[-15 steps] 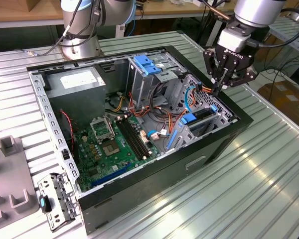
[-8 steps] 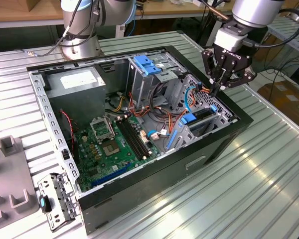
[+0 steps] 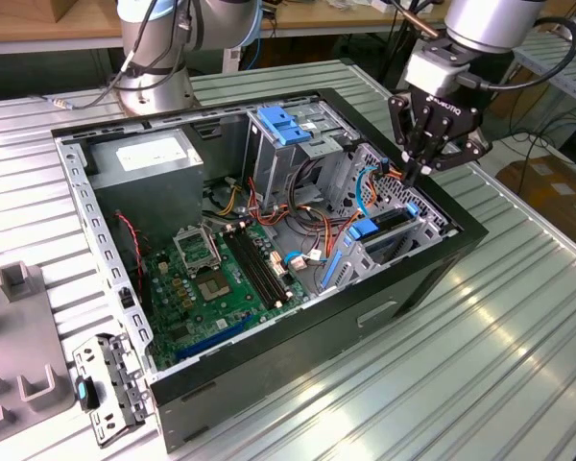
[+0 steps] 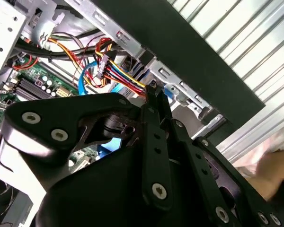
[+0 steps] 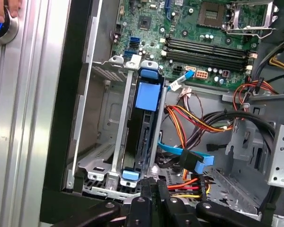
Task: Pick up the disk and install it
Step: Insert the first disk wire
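- First wrist view: the pincer [image 5: 154, 189] hangs with its fingers drawn together, red and yellow wires between them, just above the near end of the disk [image 5: 143, 137].
- The disk sits on edge in a slot of the grey metal drive cage [image 5: 99, 161], straight below the pincer, with its blue carrier rail [image 5: 147, 97] and blue end tab facing up.
- Beside the pincer, a bundle of red, yellow and orange wires [image 5: 189, 124] and a blue flat cable [image 5: 189, 158] cross the case floor.
- Beyond the disk, farther from the pincer, lies the green motherboard [image 5: 194, 28] with its black memory slots.
- Exterior view: the pincer [image 3: 415, 175] stands over the corner of the open black computer case [image 3: 269, 384], the disk [image 3: 384, 226] under it, and the case rests on the ribbed metal table [image 3: 480, 365].
- Farthest from the pincer, across the case, is the grey power-supply box [image 3: 149, 158].
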Robot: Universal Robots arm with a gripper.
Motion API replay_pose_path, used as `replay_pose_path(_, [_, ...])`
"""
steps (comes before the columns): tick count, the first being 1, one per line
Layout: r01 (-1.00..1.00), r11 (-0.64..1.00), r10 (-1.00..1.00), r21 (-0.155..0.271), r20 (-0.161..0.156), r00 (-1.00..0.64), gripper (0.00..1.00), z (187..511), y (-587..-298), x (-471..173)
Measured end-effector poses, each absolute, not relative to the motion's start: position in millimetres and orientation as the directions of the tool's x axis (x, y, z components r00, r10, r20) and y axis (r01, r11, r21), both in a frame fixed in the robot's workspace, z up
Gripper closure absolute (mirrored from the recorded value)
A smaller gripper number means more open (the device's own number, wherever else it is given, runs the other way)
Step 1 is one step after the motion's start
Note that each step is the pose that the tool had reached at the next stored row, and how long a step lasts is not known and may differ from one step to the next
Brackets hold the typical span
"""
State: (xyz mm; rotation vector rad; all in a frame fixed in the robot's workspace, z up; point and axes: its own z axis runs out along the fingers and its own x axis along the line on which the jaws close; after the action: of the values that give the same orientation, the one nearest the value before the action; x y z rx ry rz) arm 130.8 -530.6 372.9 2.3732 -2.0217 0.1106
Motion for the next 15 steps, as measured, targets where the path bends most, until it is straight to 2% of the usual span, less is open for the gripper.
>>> replay_pose_path(11, [-0.992,-0.12,-0.991,-0.029,0.062,0.118,0.83,368.9,-536.6,121.1])
replay_pose_path(15, [-0.999,-0.041,-0.997,-0.029,0.062,0.039,0.83,365.0,-536.7,120.2])
